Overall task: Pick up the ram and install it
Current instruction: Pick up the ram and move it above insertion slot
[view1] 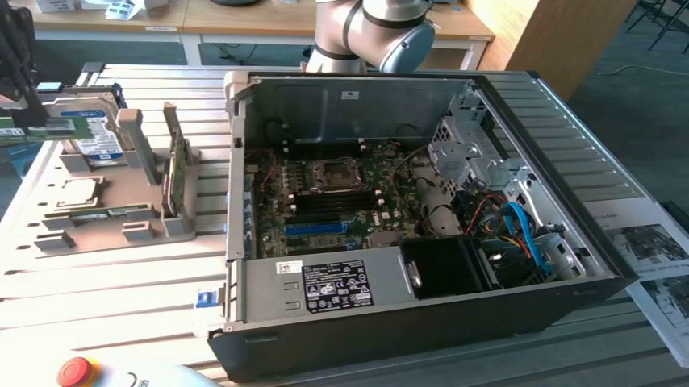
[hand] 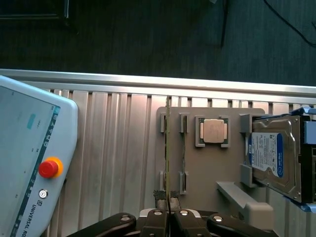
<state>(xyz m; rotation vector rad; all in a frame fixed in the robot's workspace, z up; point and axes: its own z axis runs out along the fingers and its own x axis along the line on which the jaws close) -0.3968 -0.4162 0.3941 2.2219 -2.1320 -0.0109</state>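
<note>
**One ram in the gripper, beside the open computer**

One thin, narrow green circuit-board ram (hand: 168, 148) is held by the black metal gripper (hand: 168, 211). In the wrist view its two fingers (hand: 157, 217) are closed almost together, and the ram is pinched between them, seen edge-on as a thin line. It runs in line with one pair of slot blocks on the flat grey plastic holder (hand: 207, 170).

Just beside it, a second green memory stick (hand: 183, 148) sits in the neighbouring pair of slots. Next on the holder is a square silvery CPU chip (hand: 214, 131) in its own frame. After it comes a boxy silver hard drive with a blue-white label (hand: 269, 155), which leans on a grey support.

In the exterior view the gripper (view1: 26, 119) is at the upper part of the exterior view's left edge. The ram (view1: 48, 130) lies level in it, higher than the holder (view1: 108, 235) and in front of the hard drive (view1: 97, 137). The CPU chip (view1: 76, 192) and the second stick (view1: 108, 214) are lower in the frame.

The large black open computer case (view1: 431, 339) fills the middle of the frame, well apart from the ram. Inside it is a green motherboard (view1: 344, 201).

All stands on a ribbed aluminium table (view1: 108, 282). A pale grey teach pendant (hand: 29, 143) with a red round button (hand: 49, 168) lies on the table near the holder.
</note>
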